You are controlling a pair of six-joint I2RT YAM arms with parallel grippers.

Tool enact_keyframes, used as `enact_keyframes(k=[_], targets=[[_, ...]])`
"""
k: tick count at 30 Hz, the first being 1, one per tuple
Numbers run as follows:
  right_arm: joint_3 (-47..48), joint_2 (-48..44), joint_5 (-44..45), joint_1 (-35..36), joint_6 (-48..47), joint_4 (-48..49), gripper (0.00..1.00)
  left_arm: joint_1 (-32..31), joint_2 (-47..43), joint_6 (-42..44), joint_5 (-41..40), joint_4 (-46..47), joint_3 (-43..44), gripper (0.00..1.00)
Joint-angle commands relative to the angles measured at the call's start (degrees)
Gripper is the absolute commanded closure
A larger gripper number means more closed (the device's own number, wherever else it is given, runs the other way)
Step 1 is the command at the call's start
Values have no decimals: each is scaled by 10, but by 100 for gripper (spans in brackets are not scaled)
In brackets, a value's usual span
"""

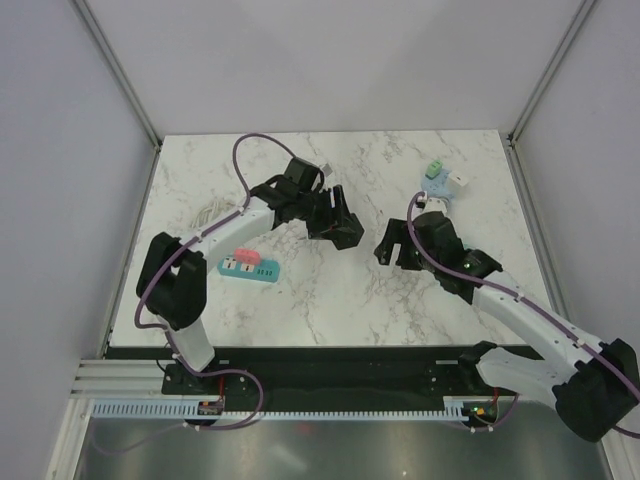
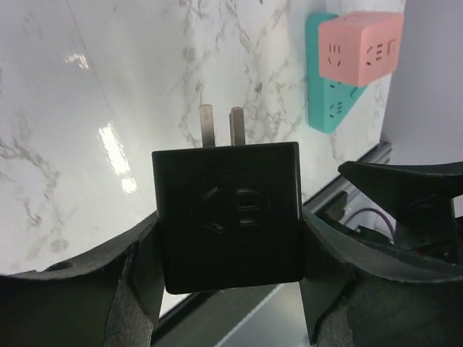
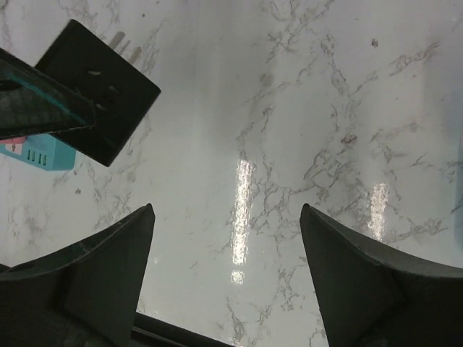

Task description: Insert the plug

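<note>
Seen from above, two black-and-white robot arms reach over a white marble table (image 1: 330, 305). The left gripper (image 2: 231, 249) holds a black plug adapter (image 2: 228, 188) clamped between its two fingers, one pressing on each side of the square body. Two flat metal prongs (image 2: 221, 124) stick out of the adapter's far edge, and the face turned to the wrist camera carries a round socket with several slots. The adapter hangs above the table near its middle.

A teal power strip (image 1: 248, 267) lies flat on the table nearer the left arm's base, apart from the held adapter. A pink cube adapter (image 2: 362, 47) sits on top of the strip.

The right gripper (image 3: 226, 217) hovers just right of the held adapter with its fingers spread wide and nothing between them, only bare marble below. Toward the far right of the table lie a few small green and white items (image 1: 443, 178), too small to identify.
</note>
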Motion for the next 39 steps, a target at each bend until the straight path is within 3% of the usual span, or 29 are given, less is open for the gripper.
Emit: enact_keyframes(k=[1,5,9,12,14,16,23,28,33,36,37,39], targets=[[-27,-53,125,51,-38,100,11,1,-53,-89,92,71,-18,98],[-57,-100,172,115,-119,163,14,1,-74,-157,117,94,-14,98],[-37,-92,179,123,-110,147,11,1,-75,-143,126,98,-5,98],[-35,-90,100,123,-98,160,7,2,-68,-145,166,108,-21,98],[-57,-100,35,123,-110,199,2,1,-62,-153,249,157,-39,98],[-84,-110,26,123,-116,242,2,0,-62,-163,285,178,-54,98],[-100,-131,48,122,-169,291,2,0,-98,-149,307,179,-78,98],[-81,-114,2,123,-189,294,3,0,-112,-152,313,180,-92,97],[-92,-115,-18,123,-178,312,16,0,-125,-152,312,180,-100,90],[-103,-128,-21,123,-175,327,33,0,-132,-152,313,179,-104,78],[-105,-135,-22,122,-173,331,46,0,-135,-150,314,180,-105,73],[-112,-141,-27,123,-173,340,59,0,-137,-147,315,180,-107,67]])
